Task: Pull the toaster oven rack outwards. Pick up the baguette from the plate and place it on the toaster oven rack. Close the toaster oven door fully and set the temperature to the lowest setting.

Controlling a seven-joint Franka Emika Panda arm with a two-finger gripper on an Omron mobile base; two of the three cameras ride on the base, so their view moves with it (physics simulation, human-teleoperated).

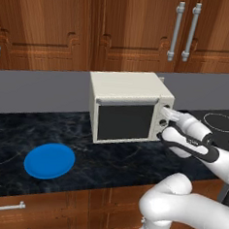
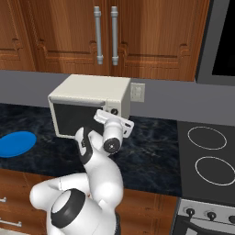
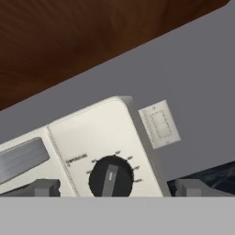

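Observation:
The toaster oven (image 1: 126, 88) (image 2: 92, 89) stands at the back of the dark counter. Its toaster oven door (image 1: 124, 121) (image 2: 73, 118) is up and shut, dark glass facing me. The rack and the baguette are hidden. The blue plate (image 1: 49, 160) (image 2: 16, 143) lies bare on the counter, left of the oven. My gripper (image 1: 166, 114) (image 3: 118, 189) is open at the oven's right front panel. In the hand view its fingertips (image 3: 46, 188) stand wide on either side of the top black knob (image 3: 110, 176). Two lower knobs (image 1: 163, 122) show below the hand.
A black cooktop with ring burners (image 1: 220, 122) (image 2: 206, 137) lies right of the oven. A wall outlet (image 2: 137, 92) (image 3: 159, 124) sits behind the oven's right corner. Wooden cabinets with bar handles (image 1: 184, 32) hang above. Bare dark counter (image 1: 113, 160) lies in front of the oven.

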